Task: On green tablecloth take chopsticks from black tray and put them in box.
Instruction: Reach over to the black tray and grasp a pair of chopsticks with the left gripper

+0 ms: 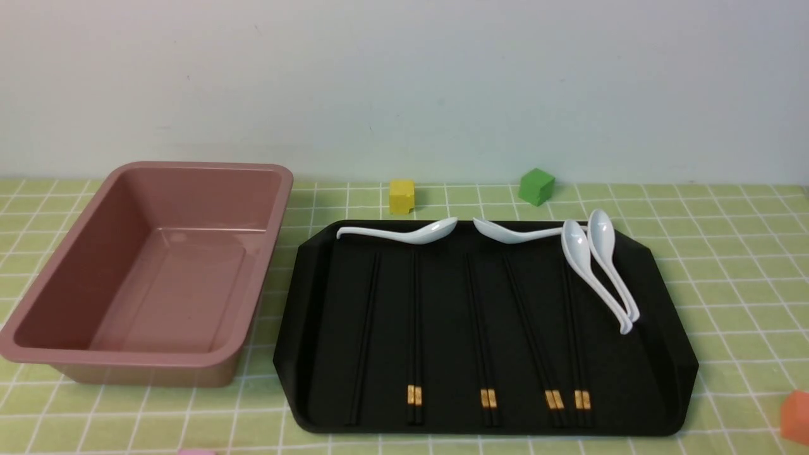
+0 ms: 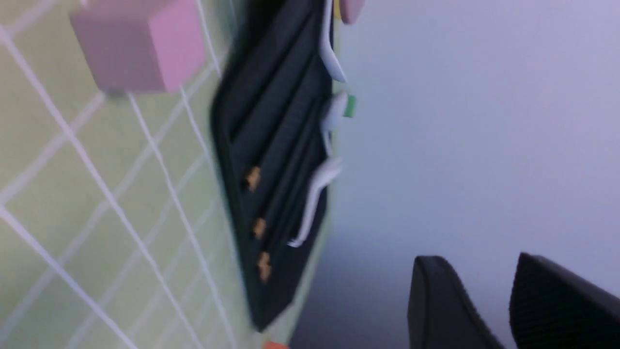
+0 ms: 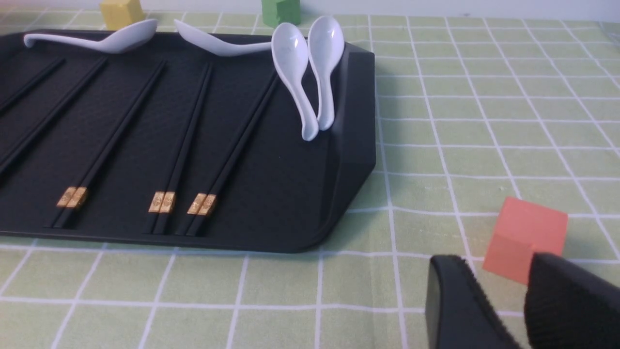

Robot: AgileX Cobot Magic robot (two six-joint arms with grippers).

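Note:
The plain black chopsticks (image 1: 365, 335) lie leftmost in the black tray (image 1: 657, 354) on the green tablecloth (image 1: 727, 253). They also show in the right wrist view (image 3: 34, 82). The empty pink box (image 1: 189, 168) stands left of the tray. Neither gripper shows in the front view. My left gripper (image 2: 477, 259) is open and empty, off the tray's near side by a pink cube (image 2: 135, 43). My right gripper (image 3: 489, 259) is open and empty, low over the cloth near the tray's right front corner (image 3: 339, 203), next to an orange cube (image 3: 525, 237).
Several gold-banded black chopstick pairs (image 1: 486, 328) and white spoons (image 1: 600, 265) lie in the tray. A yellow cube (image 1: 402, 196) and a green cube (image 1: 536, 186) sit behind it. The orange cube (image 1: 796, 417) sits at the front right edge.

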